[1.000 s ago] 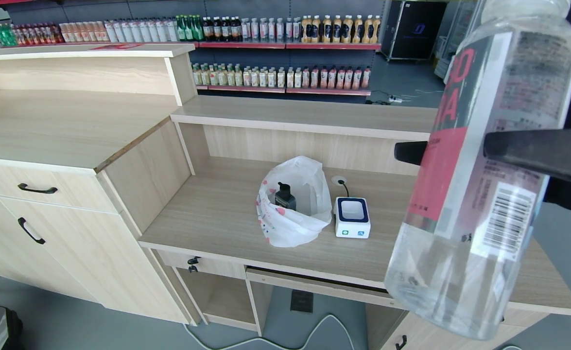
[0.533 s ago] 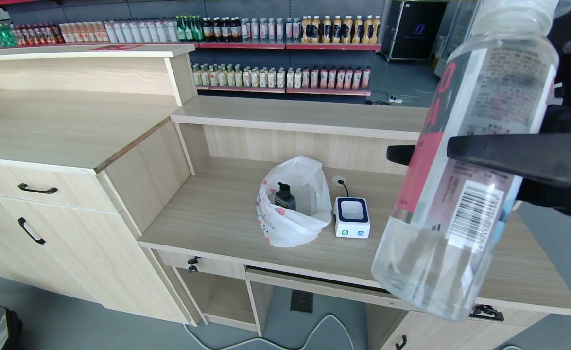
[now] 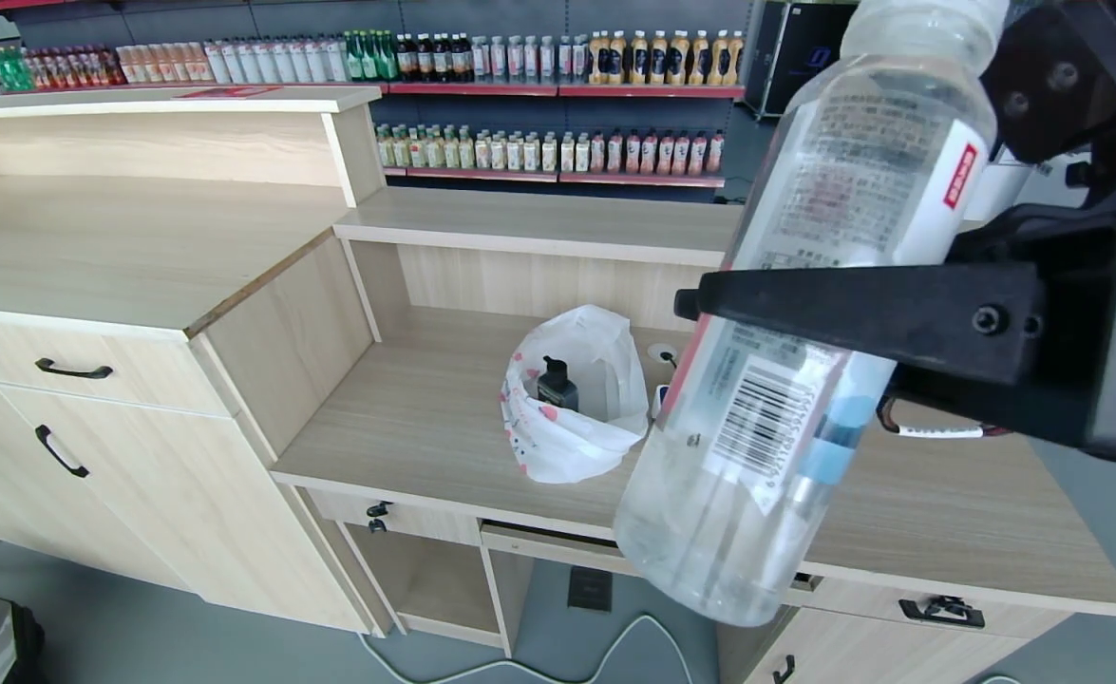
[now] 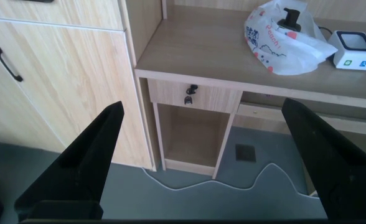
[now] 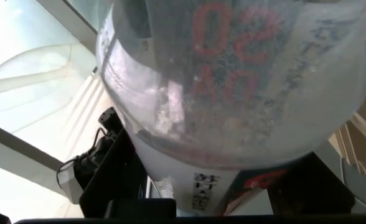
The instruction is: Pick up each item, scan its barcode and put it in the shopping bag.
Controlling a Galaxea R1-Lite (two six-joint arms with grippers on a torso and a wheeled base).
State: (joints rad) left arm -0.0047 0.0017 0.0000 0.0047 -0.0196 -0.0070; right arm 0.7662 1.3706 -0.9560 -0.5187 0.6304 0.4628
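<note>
A clear plastic bottle (image 3: 804,313) with a white label and a barcode (image 3: 765,418) hangs tilted above the right part of the counter, cap end up. My right gripper (image 3: 757,313) is shut on its middle, one black finger (image 3: 861,313) crossing its front. Up close, the bottle (image 5: 233,93) shows its red print. The white shopping bag (image 3: 567,408) stands open on the counter with a dark bottle (image 3: 556,385) inside. The white scanner (image 4: 355,50) sits beside the bag (image 4: 282,37). My left gripper (image 4: 201,155) is open, high in front of the counter, holding nothing.
The light wooden counter (image 3: 425,418) has a raised shelf (image 3: 558,223) behind and a taller cabinet with black drawer handles (image 3: 71,370) to the left. A keyed drawer (image 4: 189,96) sits under the desktop. A cable (image 4: 233,180) runs over the floor. Drink shelves (image 3: 520,66) line the back wall.
My right gripper has carried the bottle leftward and turned it; its red label side has swung away and the bottle now covers the scanner in the head view.
</note>
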